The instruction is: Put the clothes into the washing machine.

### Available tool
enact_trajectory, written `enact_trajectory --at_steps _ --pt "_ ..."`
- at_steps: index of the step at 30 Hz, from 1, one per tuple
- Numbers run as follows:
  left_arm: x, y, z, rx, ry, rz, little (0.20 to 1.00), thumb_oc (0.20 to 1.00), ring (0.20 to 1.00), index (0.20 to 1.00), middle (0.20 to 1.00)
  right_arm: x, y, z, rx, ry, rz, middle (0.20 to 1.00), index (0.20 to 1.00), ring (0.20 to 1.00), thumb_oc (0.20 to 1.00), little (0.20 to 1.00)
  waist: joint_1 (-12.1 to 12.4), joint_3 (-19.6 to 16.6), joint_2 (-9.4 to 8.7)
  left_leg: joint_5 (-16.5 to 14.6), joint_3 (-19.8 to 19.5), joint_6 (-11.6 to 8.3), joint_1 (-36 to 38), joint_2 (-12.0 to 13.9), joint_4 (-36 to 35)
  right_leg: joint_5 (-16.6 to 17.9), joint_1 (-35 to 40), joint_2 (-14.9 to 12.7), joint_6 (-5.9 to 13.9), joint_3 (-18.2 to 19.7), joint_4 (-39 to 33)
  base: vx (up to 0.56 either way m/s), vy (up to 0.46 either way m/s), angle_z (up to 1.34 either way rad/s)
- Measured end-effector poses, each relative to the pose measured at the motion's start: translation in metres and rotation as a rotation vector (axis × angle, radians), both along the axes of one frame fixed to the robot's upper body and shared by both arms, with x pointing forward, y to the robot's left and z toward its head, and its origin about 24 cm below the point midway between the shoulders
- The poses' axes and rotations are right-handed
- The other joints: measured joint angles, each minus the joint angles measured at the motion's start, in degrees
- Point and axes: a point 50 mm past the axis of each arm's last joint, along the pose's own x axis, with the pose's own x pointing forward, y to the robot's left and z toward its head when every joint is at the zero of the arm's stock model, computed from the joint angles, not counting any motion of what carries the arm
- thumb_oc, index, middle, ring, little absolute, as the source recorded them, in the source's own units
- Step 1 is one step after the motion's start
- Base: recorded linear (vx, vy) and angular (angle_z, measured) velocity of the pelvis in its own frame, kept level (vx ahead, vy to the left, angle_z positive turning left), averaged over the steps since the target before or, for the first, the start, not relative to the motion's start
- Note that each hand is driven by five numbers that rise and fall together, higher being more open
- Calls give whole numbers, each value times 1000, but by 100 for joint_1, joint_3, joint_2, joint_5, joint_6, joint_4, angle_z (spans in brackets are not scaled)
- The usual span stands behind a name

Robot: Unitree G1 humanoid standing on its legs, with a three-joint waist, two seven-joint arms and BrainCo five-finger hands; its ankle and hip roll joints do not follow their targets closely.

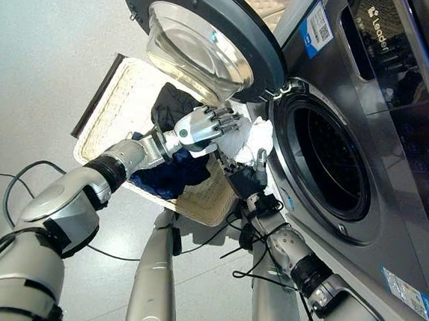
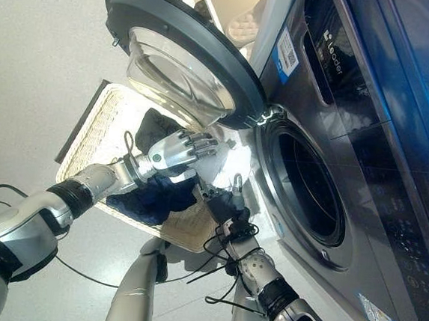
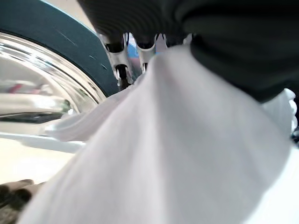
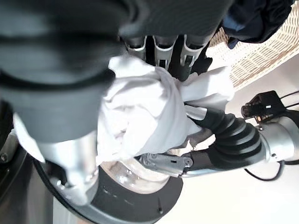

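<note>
Left hand is gripping one white garment (image 1: 247, 142), bunched between the wicker laundry basket (image 1: 114, 107) and the drum opening (image 1: 327, 163) of the washing machine (image 1: 396, 146). Left hand (image 1: 202, 126) is coming in from the left with fingers curled over the upper part of the cloth; right hand (image 1: 249, 177) is reaching up from below, and its wrist view is showing fingers (image 4: 161, 51) and thumb still open round a wad of the same fabric. Dark blue clothes (image 1: 164, 175) and a black piece (image 1: 170, 104) are lying in the basket, still to load. Judgement: the garment is looking light, soft and limp, so it is likely to drape and trail; holding it at the bunched middle should be keeping loose ends short. Open door (image 1: 203, 32) is hanging just above the left hand, limiting room upward. Drum mouth is standing wide and clear to the right; its rim is the edge where trailing cloth could be snagging.
</note>
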Motion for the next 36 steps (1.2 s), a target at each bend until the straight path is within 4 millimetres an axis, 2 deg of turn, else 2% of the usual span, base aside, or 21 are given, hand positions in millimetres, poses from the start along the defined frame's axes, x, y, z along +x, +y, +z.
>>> enact_trajectory --at_steps 7,16,17,19,20,34,35,36 --pt "0 -4 1 80 -13 -32 200 200 200 200 200 1 0 -2 -26 27 -14 1000 1000 1000 1000 1000 3 0 0 0 -2 0 -8 0 -1 1 0 -3 -1 -7 -2 0 0 0" --pt "-1 -13 0 255 -32 -103 200 200 200 200 200 2 -5 -11 -155 58 -52 1000 1000 1000 1000 1000 2 -1 -2 0 -10 0 -27 7 21 3 3 -2 -4 -17 4 0 0 0" --pt "-1 -14 -1 274 -31 -110 200 200 200 200 200 2 -5 -13 -168 67 -56 931 931 931 931 931 -2 -1 -2 0 -13 0 -37 15 29 6 3 2 -8 -25 3 0 0 0" --pt "-1 -15 -2 281 -29 -114 200 200 200 200 200 2 -5 -14 -174 72 -58 395 395 395 395 395 -2 -2 -3 0 -15 0 -44 22 36 8 3 4 -11 -32 3 0 0 0" --pt "-1 -15 -2 282 -23 -119 200 200 200 200 200 3 -6 -14 -176 73 -61 200 200 200 200 200 -5 -2 -4 0 -20 -1 -56 29 43 10 3 10 -15 -43 -1 0 0 0" --pt "-2 -28 -6 265 0 -132 200 200 200 200 200 5 -10 -20 -181 94 -110 200 200 200 200 200 -14 -4 -6 -2 -48 1 -123 33 76 52 0 25 0 -67 -74 0 0 0" --pt "-2 -28 -5 256 2 -127 235 235 235 235 235 5 -10 -19 -181 92 -111 200 200 200 200 200 -15 -4 -6 -3 -48 1 -128 34 77 50 -4 27 5 -67 -79 0 0 0" --pt "-1 -27 -6 232 7 -111 693 693 693 693 693 6 -11 -18 -180 89 -116 200 200 200 200 200 -15 -4 -6 -4 -46 3 -130 33 77 49 -5 28 10 -65 -91 0 0 0"
